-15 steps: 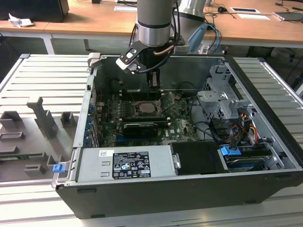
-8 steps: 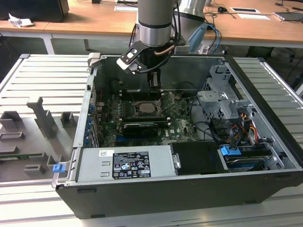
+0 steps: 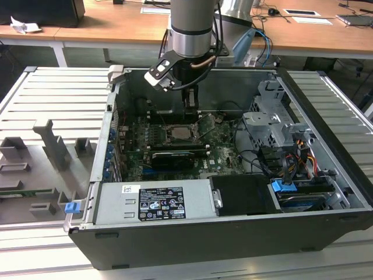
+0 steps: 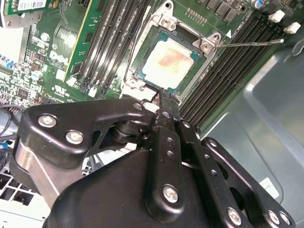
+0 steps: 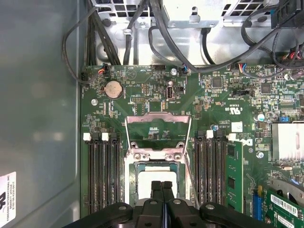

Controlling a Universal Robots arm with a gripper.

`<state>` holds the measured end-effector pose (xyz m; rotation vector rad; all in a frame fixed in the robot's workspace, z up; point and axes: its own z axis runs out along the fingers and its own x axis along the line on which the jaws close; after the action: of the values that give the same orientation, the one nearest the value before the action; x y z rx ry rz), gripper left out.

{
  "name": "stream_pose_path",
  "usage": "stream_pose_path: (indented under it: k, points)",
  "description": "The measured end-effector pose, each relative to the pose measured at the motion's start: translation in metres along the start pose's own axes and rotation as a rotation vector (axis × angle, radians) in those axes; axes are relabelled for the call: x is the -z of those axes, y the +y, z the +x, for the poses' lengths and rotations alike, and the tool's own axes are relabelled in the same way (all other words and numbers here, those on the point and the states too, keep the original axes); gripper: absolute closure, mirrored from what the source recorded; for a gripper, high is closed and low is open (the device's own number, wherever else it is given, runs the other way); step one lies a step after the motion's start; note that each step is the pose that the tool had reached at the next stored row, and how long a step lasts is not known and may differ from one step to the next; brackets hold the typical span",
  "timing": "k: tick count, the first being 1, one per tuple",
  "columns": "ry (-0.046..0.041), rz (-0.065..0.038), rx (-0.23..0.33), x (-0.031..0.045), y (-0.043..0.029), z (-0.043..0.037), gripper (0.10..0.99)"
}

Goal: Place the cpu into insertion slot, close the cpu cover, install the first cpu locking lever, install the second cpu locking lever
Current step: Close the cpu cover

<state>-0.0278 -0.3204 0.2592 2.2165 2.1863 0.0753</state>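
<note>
jaws pressed together, nothing between them. gripper [image 5: 162,185] hangs tip-down over the green board inside the pc case [image 3: 192,248]. cpu [image 4: 168,61] sits flat in the slot [image 4: 137,69], square to its rim, just past the fingertips [image 4: 164,114] and lower than them; no contact to be seen. in the first wrist view the tips overlap the near edge of the slot, so roughly above that edge, not centred over the chip.

key relation: cover [image 5: 156,118] is swung open, and in the first wrist view lies beyond the slot from the jaws. hinge edge sits against the slot's far rim, free edge farthest from the tips, green board showing through the cut-out. cannot tell whether it stands upright or leans back. frame is square-on to the closed fingers, free edge running crosswise to the line from tips to hinge.

thin lever rod [image 4: 251,43] sticks out from a slot corner, long axis pointing away from the jaws across the black memory slots [image 4: 223,76]; looks unlatched. judged: chip placed, cover not yet closed, levers not yet set.
</note>
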Motion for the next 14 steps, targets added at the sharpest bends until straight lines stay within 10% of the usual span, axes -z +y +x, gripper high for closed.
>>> stream_pose_path:
  k: [14]
  points:
    - [0.0, 0.0, 0.0, -0.0004, 0.0079, 0.0001, 0.98]
